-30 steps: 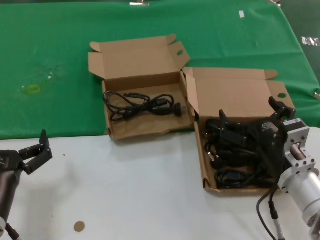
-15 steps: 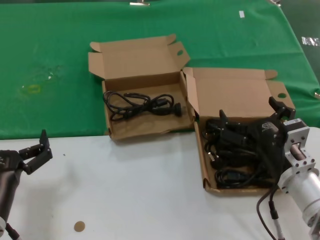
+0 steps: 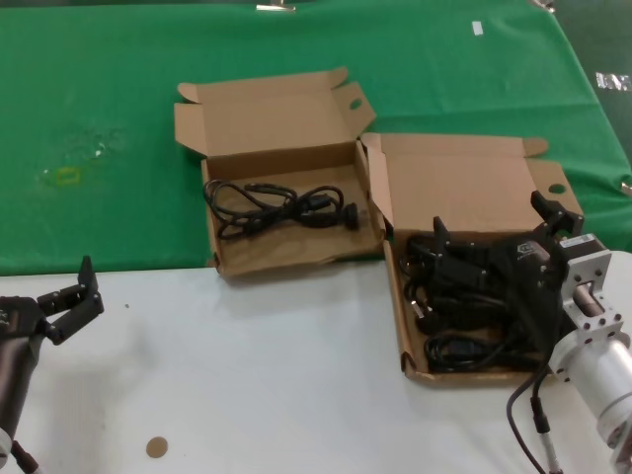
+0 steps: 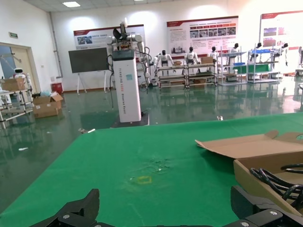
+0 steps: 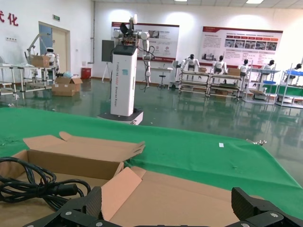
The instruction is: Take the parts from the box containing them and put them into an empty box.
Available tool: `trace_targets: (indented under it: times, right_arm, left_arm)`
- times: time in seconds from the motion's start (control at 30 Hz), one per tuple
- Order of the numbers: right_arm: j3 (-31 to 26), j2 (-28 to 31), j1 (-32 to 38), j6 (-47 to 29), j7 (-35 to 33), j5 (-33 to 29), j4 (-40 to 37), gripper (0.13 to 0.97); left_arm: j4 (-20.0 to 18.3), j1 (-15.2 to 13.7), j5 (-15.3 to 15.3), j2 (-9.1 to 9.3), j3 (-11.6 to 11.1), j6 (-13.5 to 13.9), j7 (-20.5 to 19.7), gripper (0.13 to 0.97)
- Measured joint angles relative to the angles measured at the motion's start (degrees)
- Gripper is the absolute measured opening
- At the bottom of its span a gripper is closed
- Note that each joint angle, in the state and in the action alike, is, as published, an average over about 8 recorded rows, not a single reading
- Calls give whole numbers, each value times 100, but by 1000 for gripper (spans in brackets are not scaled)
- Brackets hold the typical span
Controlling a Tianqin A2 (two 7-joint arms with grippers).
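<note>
The larger box sits at the right on the white table, lid raised, with a pile of black cables in its tray. My right gripper hovers open just over that pile, nothing between its fingers; its wrist view looks across the raised lid. The smaller box lies further back and left on the green cloth, lid open, holding one coiled black cable, also seen as a cable from the right wrist. My left gripper is parked open at the table's left edge.
Green cloth covers the far half of the work surface, with a small yellowish mark. The white tabletop carries a round brown spot. My own black cable loops by the right wrist.
</note>
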Motion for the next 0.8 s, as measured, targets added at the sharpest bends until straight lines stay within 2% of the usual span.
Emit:
trace_targets:
  times: [0.8]
  right_arm:
    - [0, 0, 0, 0, 0, 0, 0, 966]
  left_arm:
    - [0, 0, 0, 0, 0, 0, 0, 966]
